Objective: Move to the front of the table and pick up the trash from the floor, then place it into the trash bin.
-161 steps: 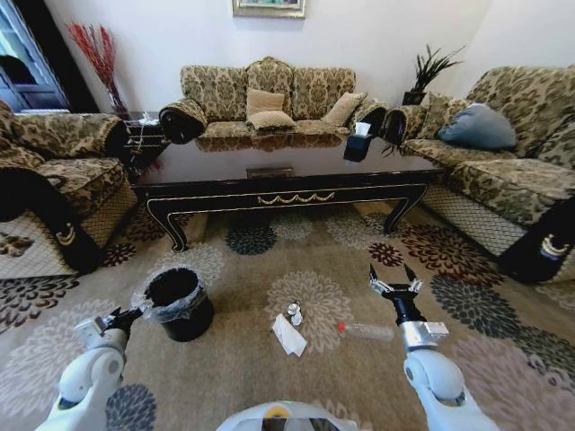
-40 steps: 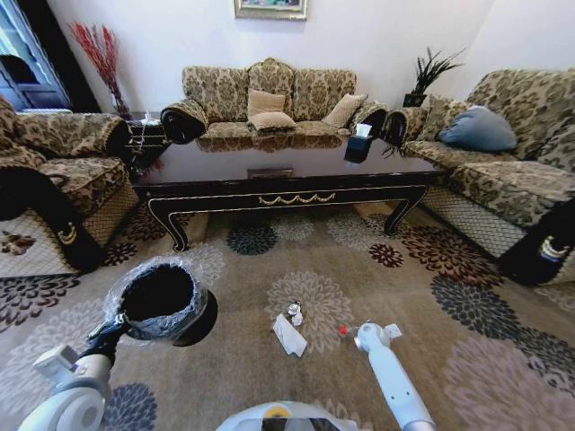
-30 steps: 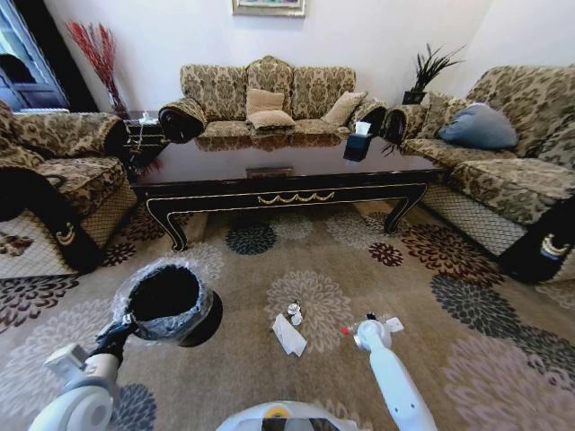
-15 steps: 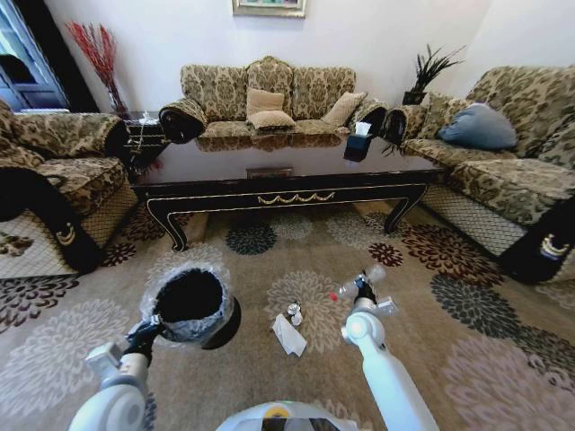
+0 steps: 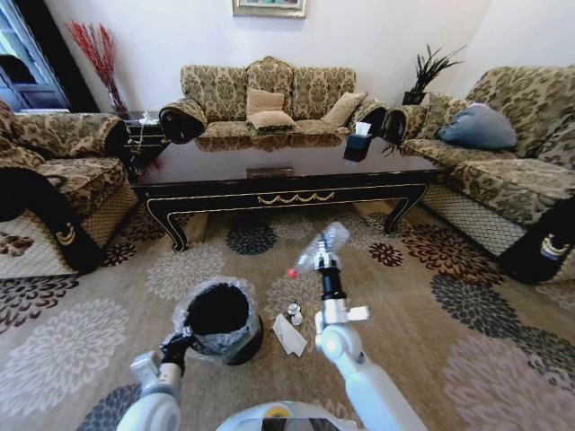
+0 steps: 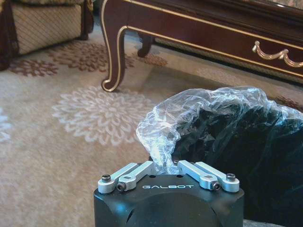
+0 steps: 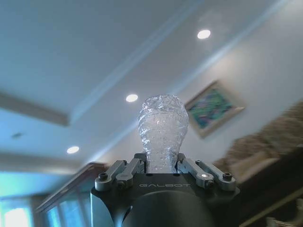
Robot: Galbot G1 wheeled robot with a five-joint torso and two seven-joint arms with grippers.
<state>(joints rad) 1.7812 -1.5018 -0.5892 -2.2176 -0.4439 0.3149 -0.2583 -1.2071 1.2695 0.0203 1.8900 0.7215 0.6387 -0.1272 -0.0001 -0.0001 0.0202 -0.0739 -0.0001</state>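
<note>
Right gripper (image 5: pixel 322 260) is holding the bottle (image 5: pixel 321 245) up in the air over the carpet (image 5: pixel 431 296), fingers clamped on its body, red cap (image 5: pixel 291 272) pointing down toward the robot's left. In the right wrist view the right gripper (image 7: pixel 160 166) is closing tight on the crinkled clear bottle (image 7: pixel 162 126), which is sticking up against the ceiling (image 7: pixel 94 42).

Left gripper (image 5: pixel 182 342) is pinching the liner bag at the rim of the bin (image 5: pixel 218 316), on the side nearest the robot. In the left wrist view the left gripper (image 6: pixel 166 168) is nearly closed on a bunched fold of the liner (image 6: pixel 161 137), the black bin (image 6: pixel 246 156) sitting just beyond it.

Bin is lying left of the bottle and lower in the head view, apart from it. Cannot tell whether the bin is resting on the carpet or lifted.

Paper sheet (image 5: pixel 288 334) is lying flat on the carpet just right of the bin, with the small wad (image 5: pixel 294 312) just beyond it, toward the table (image 5: pixel 287 175). Both are sitting between the bin and the right arm.

Table is standing well beyond, its front apron facing the robot, a black tissue box (image 5: pixel 358 144) near its far right corner.
</note>
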